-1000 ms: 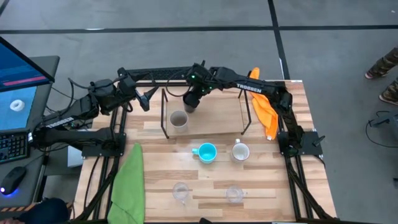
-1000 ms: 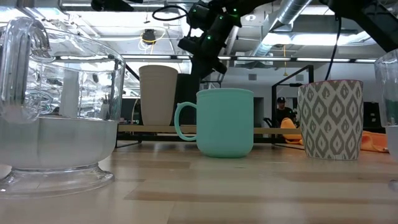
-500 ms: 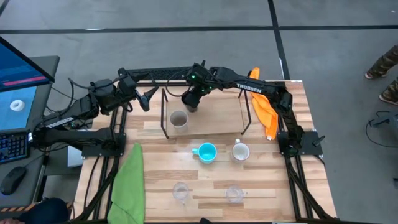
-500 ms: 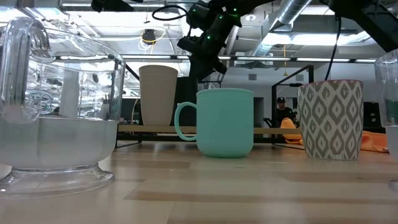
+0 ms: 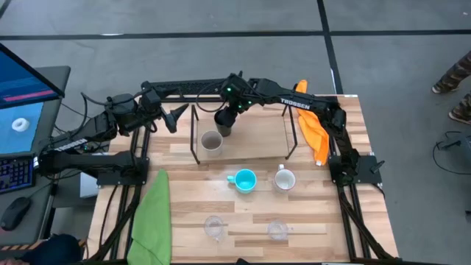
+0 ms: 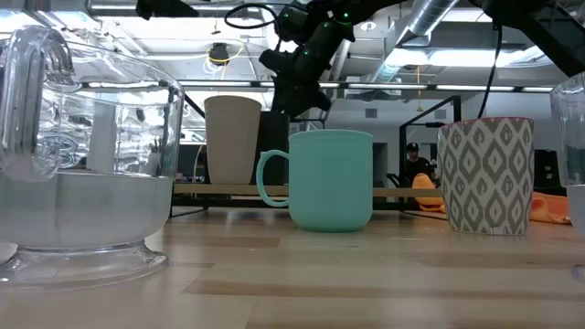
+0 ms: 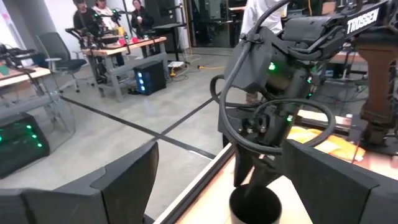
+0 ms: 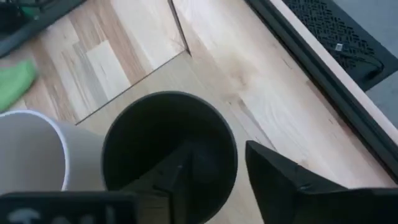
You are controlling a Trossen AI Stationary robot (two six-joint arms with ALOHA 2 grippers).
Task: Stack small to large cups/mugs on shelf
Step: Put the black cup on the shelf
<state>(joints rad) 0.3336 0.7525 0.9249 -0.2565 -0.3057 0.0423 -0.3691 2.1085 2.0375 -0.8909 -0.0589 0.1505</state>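
Right gripper (image 5: 224, 121): positioned over the far-left part of the shelf (image 5: 250, 143); one finger is seen inside the black cup (image 8: 169, 149) and one outside its wall, and they are opening about the rim.
Black cup: being let go at the shelf's 10 o'clock corner, just beside the grey-beige cup (image 5: 212, 141), which lies at its 7 o'clock; whether its base touches the board cannot be told.
Handling of the black cup: judged rigid, light and smooth-walled, so a rim pinch may slip or let it swing; a firm hold low on the wall is judged safer, and contact with the neighbouring cup is to be avoided.
Left gripper (image 5: 175, 116): parked at the table's 10 o'clock edge, fingers spread, nothing held.
Blue mug (image 5: 243, 179): set on the tabletop at 6 o'clock of the shelf, handle towards 9 o'clock.
White mug (image 5: 284, 179): placed just at 3 o'clock of the blue mug, apart from it; a grey pattern is shown on its wall in the low view.
Clear glasses: one (image 5: 214, 227) and the other (image 5: 277, 230) are left near the table's 6 o'clock edge; both are judged fragile and slippery.
Progress: two vessels are at the shelf, four are not yet moved.
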